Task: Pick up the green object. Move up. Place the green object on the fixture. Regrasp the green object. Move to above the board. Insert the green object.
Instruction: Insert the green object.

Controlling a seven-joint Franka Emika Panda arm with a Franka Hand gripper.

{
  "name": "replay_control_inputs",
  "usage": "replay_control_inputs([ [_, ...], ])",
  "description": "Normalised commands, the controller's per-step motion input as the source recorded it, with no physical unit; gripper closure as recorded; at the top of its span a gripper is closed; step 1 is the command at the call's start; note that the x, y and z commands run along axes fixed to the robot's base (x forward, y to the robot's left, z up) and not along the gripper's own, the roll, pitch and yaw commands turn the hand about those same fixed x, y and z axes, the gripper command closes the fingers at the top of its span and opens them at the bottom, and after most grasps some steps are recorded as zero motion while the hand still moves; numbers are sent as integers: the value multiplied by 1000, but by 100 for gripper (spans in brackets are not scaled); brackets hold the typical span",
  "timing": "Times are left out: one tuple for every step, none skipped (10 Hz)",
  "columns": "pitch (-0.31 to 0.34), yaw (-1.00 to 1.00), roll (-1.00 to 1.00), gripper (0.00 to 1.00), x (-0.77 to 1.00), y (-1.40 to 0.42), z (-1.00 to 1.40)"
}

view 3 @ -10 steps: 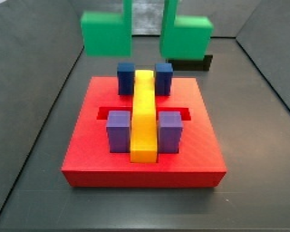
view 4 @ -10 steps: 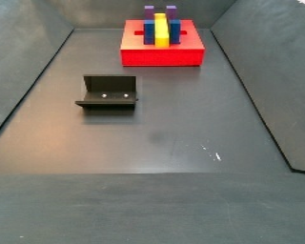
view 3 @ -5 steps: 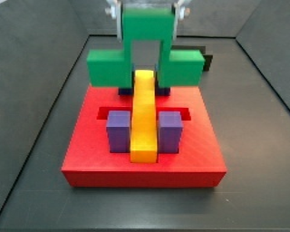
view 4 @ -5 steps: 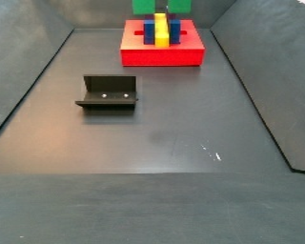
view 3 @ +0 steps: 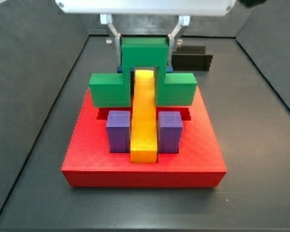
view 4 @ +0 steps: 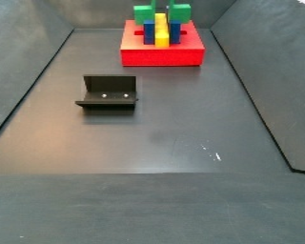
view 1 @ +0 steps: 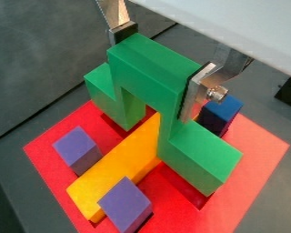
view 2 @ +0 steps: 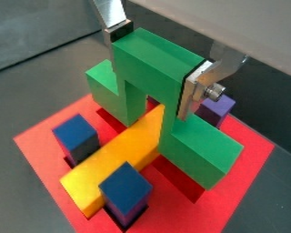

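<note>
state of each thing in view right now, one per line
pincer: over the board, shut on the green object
green object: upright, straddling the yellow bar, legs low at the board
yellow bar: lying flat along the board's middle
red board: on the floor
fixture: empty

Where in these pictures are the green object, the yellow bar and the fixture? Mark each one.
green object point(view 1: 155, 68): a wrist view, on its top face between the gripper point(view 1: 160, 56) fingers.
yellow bar point(view 3: 144, 113): a side view, middle of its top face.
fixture point(view 4: 108, 92): a side view, on its upright front wall.
</note>
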Motion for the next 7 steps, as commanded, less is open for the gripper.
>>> replay_control_inputs([
  [0,0,0,100,-74,-9,-351],
  [0,0,0,100,-74,-11,-340],
  [0,0,-9,100,-54,-14,-294],
  [0,0,-14,100,-9,-20,-266],
  [0,0,-83,100,51,0,-289],
  [-23,46,-157,100,294,0,-311],
  [-9,37,-150,100,320,0,-269],
])
